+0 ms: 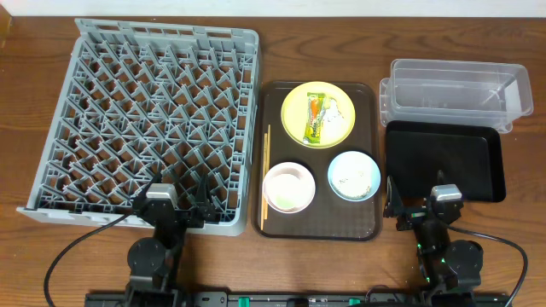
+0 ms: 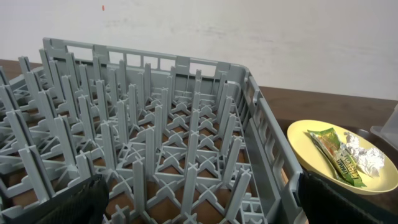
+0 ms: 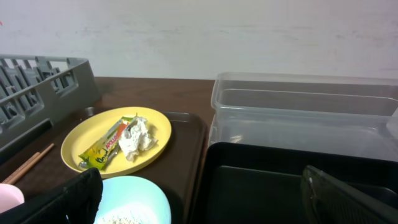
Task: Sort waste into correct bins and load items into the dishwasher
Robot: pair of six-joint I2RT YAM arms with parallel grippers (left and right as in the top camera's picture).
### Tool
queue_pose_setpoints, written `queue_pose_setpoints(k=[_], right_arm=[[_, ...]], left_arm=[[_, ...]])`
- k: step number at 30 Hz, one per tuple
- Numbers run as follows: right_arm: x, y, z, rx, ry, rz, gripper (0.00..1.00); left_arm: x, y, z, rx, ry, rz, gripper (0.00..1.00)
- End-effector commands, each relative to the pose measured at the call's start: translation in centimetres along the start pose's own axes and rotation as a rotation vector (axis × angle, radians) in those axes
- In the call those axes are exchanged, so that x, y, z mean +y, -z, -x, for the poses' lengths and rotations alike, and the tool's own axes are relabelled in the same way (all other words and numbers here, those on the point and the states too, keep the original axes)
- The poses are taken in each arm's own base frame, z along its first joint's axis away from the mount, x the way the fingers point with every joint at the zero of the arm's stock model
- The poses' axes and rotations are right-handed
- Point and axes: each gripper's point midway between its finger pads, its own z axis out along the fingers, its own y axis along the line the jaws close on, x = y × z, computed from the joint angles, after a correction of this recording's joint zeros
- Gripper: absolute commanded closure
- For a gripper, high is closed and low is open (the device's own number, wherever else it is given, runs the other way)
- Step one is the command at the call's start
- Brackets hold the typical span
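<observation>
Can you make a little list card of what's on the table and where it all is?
rack: grey dish rack on the left, nothing loaded
middle: brown tray with chopsticks, white bowl, blue bowl, yellow plate
on the plate: wrapper and tissue
in the blue bowl: rice scraps
right: clear tub behind black tray
claws: left claw and right claw open, holding nothing

Dish rack (image 1: 145, 128), clear tub (image 1: 456, 89), black tray (image 1: 444, 162) open above.
</observation>
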Motion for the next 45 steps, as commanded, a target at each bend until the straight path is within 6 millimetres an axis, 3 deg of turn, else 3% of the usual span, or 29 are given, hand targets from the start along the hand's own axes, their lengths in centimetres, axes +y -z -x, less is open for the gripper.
queue_pose_setpoints(k=[1,16,21,27,35,41,45], right_arm=[[0.0,0.0,-0.2,0.006,0.007,0.0,0.01],[0.0,0.0,0.1,-0.003,-0.091,0.005,0.01],[-0.6,0.2,2.0,-0.031,-0.089,-0.037,0.01],[-0.4,-0.3,5.4,0.008,-0.079,-0.036,0.01],[0.6,-4.0,8.5,0.271,-0.042,0.014,0.01],[2.2,-6.9,9.9,0.543,-0.008,0.119,0.01],[2.9,-7.4,9.6,0.764,0.033,0.186,0.01]], left_arm=[[0.5,-0.1,-1.5,0.044,-0.013,0.018,0.02],[0.2,0.0,-1.0,0.042,-0.009,0.008,0.02],[0.0,0.5,0.2,0.087,-0.01,0.017,0.02],[-0.2,1.0,1.6,0.263,-0.01,0.046,0.02],[-0.4,0.3,4.1,0.515,-0.016,0.095,0.02],[-0.4,0.1,4.3,0.726,-0.018,0.13,0.02],[-0.4,-0.1,4.0,0.78,-0.018,0.138,0.02]])
